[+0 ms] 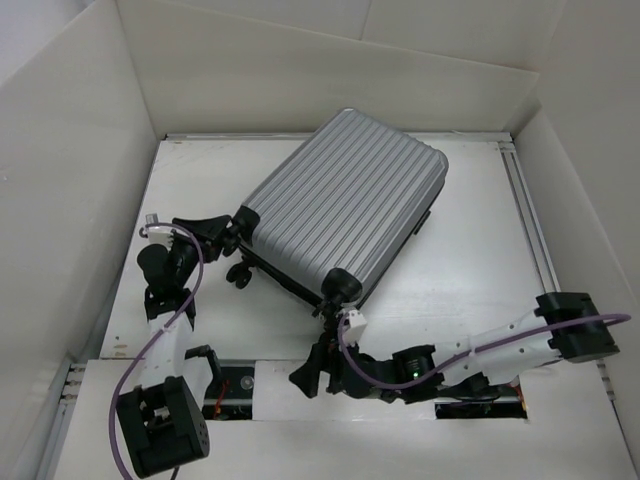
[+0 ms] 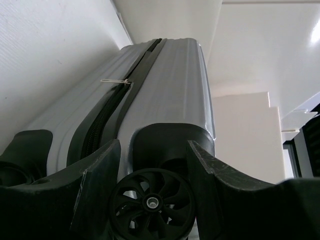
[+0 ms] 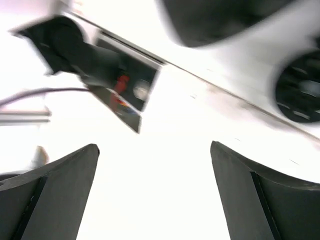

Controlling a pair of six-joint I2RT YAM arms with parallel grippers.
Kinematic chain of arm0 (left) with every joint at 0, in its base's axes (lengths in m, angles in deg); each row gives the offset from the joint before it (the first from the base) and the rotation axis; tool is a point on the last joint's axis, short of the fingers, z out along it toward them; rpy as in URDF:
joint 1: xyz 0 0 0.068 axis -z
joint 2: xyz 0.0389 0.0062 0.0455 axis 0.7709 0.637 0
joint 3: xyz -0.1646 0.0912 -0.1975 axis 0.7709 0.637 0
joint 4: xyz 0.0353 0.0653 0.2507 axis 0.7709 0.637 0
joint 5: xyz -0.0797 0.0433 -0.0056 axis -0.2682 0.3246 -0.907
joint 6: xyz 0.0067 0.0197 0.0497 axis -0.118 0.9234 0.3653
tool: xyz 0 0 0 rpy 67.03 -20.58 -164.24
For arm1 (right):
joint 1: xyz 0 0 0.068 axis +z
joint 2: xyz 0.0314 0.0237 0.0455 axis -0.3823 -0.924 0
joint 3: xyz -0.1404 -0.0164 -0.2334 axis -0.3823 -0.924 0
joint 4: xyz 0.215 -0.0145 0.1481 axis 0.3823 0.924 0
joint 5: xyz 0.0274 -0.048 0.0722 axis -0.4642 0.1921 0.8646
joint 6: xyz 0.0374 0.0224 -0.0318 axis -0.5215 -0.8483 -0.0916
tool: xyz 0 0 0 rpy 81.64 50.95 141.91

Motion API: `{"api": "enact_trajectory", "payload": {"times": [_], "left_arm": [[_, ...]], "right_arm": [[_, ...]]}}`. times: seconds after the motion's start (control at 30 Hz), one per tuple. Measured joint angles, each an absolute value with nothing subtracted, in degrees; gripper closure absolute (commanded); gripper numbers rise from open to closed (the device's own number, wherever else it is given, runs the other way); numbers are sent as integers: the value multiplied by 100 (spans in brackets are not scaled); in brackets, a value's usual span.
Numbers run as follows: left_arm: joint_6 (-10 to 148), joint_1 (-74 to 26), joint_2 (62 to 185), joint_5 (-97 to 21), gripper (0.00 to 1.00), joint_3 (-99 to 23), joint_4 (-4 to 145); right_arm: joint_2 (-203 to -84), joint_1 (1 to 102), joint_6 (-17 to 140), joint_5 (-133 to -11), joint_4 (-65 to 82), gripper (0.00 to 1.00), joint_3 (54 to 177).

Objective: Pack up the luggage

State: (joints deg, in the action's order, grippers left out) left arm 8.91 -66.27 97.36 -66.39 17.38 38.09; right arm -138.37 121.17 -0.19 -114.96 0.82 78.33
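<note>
White table (image 1: 480,260) walled by white panels (image 1: 330,70) bears the closed luggage (image 1: 350,200).

Ribbed, softly glossy hard-shell luggage (image 1: 345,200)

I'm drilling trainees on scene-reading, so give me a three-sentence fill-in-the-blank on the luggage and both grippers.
The luggage is zipped ___ (open/shut).
The left gripper clamps a black spinner ___.
The right gripper stands open, holding ___.
Missing: shut; wheel; nothing.
</note>
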Motion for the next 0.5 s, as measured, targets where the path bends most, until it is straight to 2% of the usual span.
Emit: {"api": "enact_trajectory", "payload": {"times": [0.07, 0.13, 0.17, 0.2, 0.27, 0.33, 0.37, 0.47, 0.5], "left_arm": [[972, -6623, 9795, -6665, 100, 1692, 3809], [1053, -6623, 9870, -6687, 100, 1636, 3809], [1090, -6618, 9896, -6687, 100, 1616, 3809], [1125, -6618, 9907, -6687, 100, 1609, 3805], [1160, -6618, 9907, -6687, 100, 1609, 3805], [1182, -6618, 9904, -6687, 100, 1609, 3802], [1188, -6618, 9894, -6687, 100, 1612, 3805], [1250, -6612, 9749, -6685, 100, 1655, 3820], [1274, -6599, 9649, -6687, 100, 1686, 3866]], "right_arm": [[-13601, 12135, -100, -11415, 713, 0, 7835], [-13266, 12135, -211, -11457, 1461, 6, 7835], [-13056, 12135, -249, -11548, 1835, 35, 7846], [-12785, 12135, -238, -11653, 2178, 54, 7863], [-12099, 12121, -211, -12003, 2825, 84, 7981], [-11352, 12025, -115, -12436, 3266, 91, 8246], [-11035, 11853, -34, -12591, 3408, 91, 8377], [-10136, 10539, 348, -13035, 3636, 95, 8709], [-9894, 9982, 521, -13124, 3714, 100, 8751]]}}
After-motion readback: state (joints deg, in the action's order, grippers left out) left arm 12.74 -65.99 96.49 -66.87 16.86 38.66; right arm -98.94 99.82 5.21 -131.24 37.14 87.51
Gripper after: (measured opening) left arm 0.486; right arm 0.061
